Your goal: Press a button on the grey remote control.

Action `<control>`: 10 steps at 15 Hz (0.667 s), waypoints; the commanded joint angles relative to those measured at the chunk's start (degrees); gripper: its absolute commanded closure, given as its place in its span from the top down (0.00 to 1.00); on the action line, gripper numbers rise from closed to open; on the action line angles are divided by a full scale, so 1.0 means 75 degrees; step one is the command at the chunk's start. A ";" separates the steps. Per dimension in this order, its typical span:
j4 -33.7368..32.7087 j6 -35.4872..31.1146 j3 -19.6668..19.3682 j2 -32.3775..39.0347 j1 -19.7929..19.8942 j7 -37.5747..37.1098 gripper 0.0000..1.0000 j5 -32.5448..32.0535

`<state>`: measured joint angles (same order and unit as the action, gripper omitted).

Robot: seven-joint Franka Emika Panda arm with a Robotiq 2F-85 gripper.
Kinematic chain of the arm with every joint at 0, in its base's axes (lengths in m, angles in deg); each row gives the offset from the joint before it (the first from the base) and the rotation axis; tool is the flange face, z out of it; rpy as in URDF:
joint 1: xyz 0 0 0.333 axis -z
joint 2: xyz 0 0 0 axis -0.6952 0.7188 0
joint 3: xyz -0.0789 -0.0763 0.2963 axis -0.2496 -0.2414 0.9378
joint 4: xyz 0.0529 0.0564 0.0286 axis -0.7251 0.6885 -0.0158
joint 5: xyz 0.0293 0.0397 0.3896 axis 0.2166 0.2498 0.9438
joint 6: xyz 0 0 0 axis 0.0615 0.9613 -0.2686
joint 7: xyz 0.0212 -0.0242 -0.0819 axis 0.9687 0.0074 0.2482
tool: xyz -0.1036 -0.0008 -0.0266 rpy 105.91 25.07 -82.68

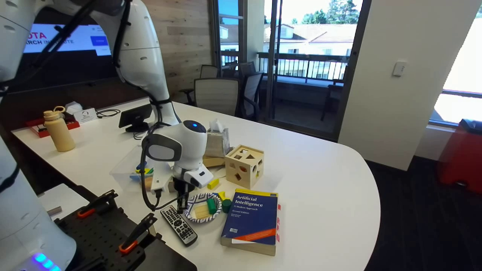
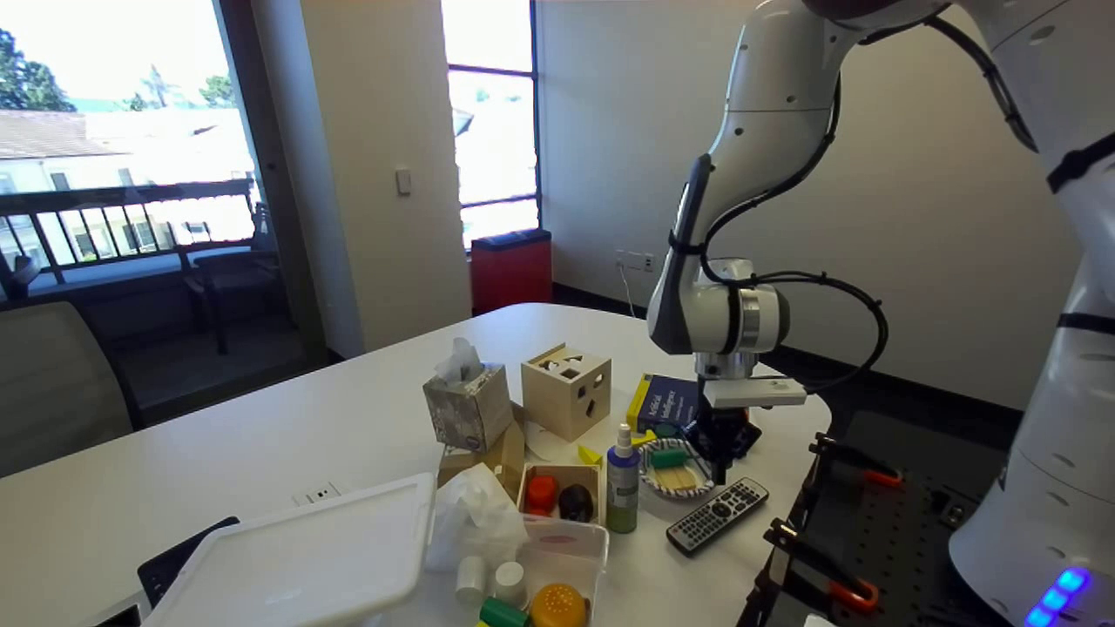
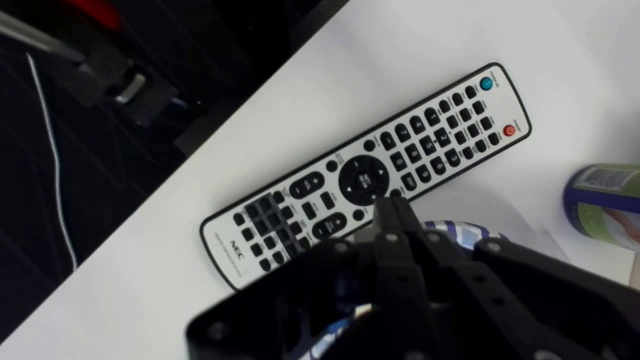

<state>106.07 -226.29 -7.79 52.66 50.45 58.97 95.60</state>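
Observation:
The grey remote control (image 1: 179, 226) lies flat on the white table, and it also shows in an exterior view (image 2: 716, 517). In the wrist view the remote (image 3: 364, 180) lies slantwise, buttons up, with a round dark pad mid-way. My gripper (image 3: 392, 201) is shut, its fingertips together with nothing between them. In the wrist view the tips overlap the remote's edge near the round pad. In both exterior views the gripper (image 1: 182, 210) (image 2: 719, 477) points down between the remote and the patterned plate. The exact gap above the remote cannot be told. The gripper hides part of the remote's lower edge.
The blue-and-white plate (image 1: 189, 216) with blocks stands beside the remote. A blue book (image 1: 250, 218), a wooden shape cube (image 1: 244, 165) and a spray bottle (image 2: 622, 488) stand around. The black mount with clamps (image 2: 871, 522) borders the table edge near the remote.

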 commanded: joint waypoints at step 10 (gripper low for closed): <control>-0.0718 0.0456 0.0083 0.0912 0.0154 -0.0200 0.00 0.0081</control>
<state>102.74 -224.65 -7.57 57.97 51.10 58.79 95.60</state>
